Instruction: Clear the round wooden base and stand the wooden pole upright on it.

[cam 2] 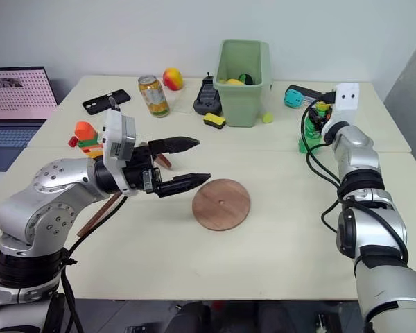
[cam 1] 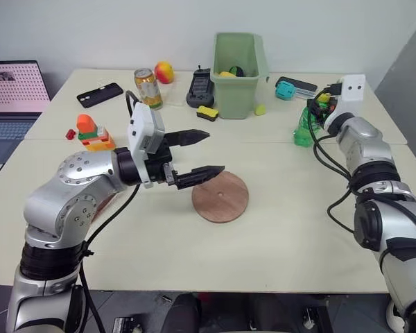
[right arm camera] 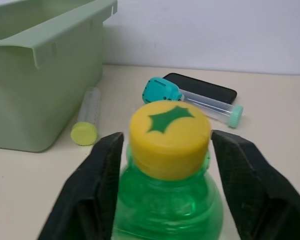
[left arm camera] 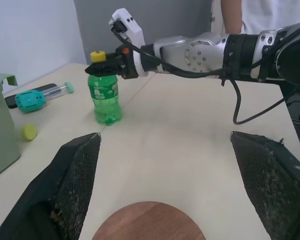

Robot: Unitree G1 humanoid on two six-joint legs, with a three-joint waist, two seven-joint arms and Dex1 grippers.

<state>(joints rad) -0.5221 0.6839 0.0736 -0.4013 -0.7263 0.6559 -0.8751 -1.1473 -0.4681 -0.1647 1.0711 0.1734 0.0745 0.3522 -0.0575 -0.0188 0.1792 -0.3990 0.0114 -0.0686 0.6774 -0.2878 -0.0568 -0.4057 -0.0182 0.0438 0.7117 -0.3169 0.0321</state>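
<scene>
I see the round wooden base [cam 1: 220, 197] lying flat near the middle of the table [cam 1: 277, 243], bare on top, its small centre hole showing, so the clearing half looks done to me. The wooden pole [cam 2: 100, 214] is harder to read: I make out only a reddish-brown strip on the table under my left forearm, toward the left edge, and I think that is it, though most of it is hidden. My left gripper [cam 1: 200, 154] hangs above the table just left of the base, fingers spread wide and empty, pointing across toward the right. My right gripper [right arm camera: 165, 165] is far out toward the right rear of the table, its fingers standing either side of the yellow cap of the green bottle [left arm camera: 105, 95] with a small gap on each side, so parted, not clamping. The bottle stands upright near the green bin [cam 1: 239, 66]. My worry is that pulling the right arm back carelessly catches the cap and topples the bottle, which could roll back toward the base. The other risk is the pole: reaching under my own forearm, I could pinch it off-centre and let it swing, or knock the base out of place.
</scene>
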